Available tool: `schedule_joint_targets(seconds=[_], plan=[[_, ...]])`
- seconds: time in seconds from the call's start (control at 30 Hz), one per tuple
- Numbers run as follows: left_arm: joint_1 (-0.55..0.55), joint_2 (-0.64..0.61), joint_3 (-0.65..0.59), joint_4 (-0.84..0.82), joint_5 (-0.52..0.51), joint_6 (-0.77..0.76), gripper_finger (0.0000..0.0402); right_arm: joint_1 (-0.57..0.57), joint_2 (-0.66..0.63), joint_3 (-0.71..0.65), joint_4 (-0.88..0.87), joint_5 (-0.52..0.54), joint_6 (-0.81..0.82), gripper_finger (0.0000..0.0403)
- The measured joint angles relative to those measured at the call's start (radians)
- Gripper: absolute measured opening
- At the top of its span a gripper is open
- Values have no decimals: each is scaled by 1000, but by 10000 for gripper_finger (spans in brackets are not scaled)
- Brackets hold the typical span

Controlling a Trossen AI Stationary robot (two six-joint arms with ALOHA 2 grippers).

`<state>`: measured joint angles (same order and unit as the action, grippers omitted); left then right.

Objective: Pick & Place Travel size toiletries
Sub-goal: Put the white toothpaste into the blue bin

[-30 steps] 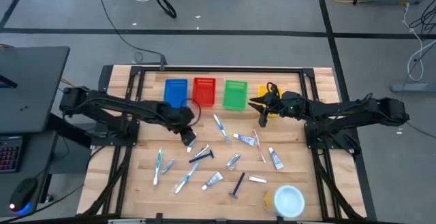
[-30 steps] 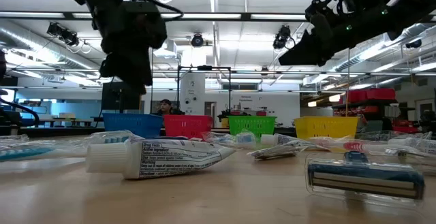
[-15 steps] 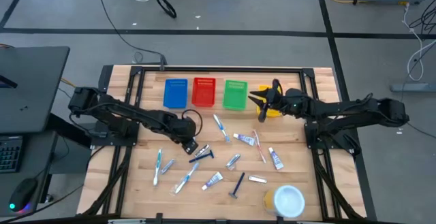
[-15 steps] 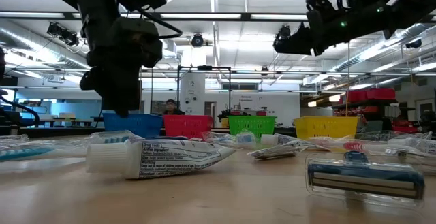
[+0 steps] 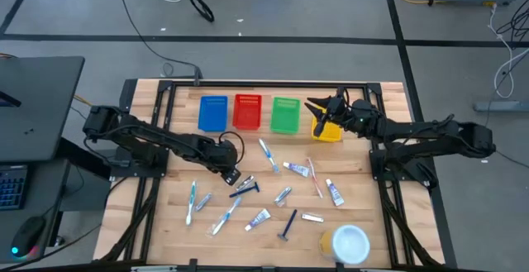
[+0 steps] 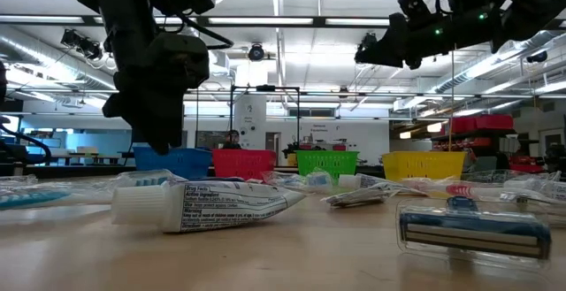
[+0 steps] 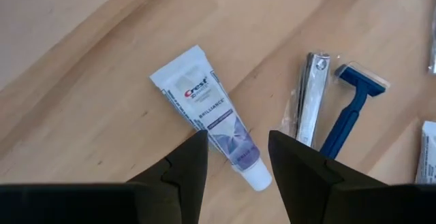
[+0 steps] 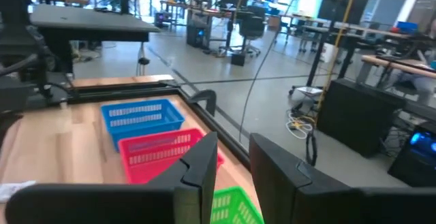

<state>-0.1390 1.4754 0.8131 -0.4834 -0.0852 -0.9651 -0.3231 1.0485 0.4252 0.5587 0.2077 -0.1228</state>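
- Over the middle of the wooden table (image 5: 165, 214), the left gripper (image 5: 231, 175) hangs low with its fingers (image 7: 184, 166) a narrow gap apart, holding nothing
- Right under it lies a small white toothpaste tube (image 7: 214, 125) (cap end pointing back between the fingers), with a packaged nail clipper (image 7: 310, 101) and a blue razor (image 7: 351, 108) just beside it
- The other travel toiletries (image 5: 277, 193) lie scattered across the table's centre: toothbrushes, tubes, another razor
- At the back row of baskets, the right gripper (image 5: 318, 116) is raised above the yellow basket (image 5: 331, 133), fingers slightly apart and empty
- The blue basket (image 5: 212, 112), red basket (image 5: 247, 111) and green basket (image 5: 285, 115) stand side by side
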Motion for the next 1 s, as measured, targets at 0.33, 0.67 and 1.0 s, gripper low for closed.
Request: schedule_joint_targets(seconds=[0.33,0.67,1.0], plan=[[2,54,1,26,74,39,165,-19,0,0,1,-1,2,97],[17,97,2,30,123,33,172,-21,12,0,19,-2,3,97],[23,97,3,45,100,136,239,-25,31,-1,35,-3,5,97]])
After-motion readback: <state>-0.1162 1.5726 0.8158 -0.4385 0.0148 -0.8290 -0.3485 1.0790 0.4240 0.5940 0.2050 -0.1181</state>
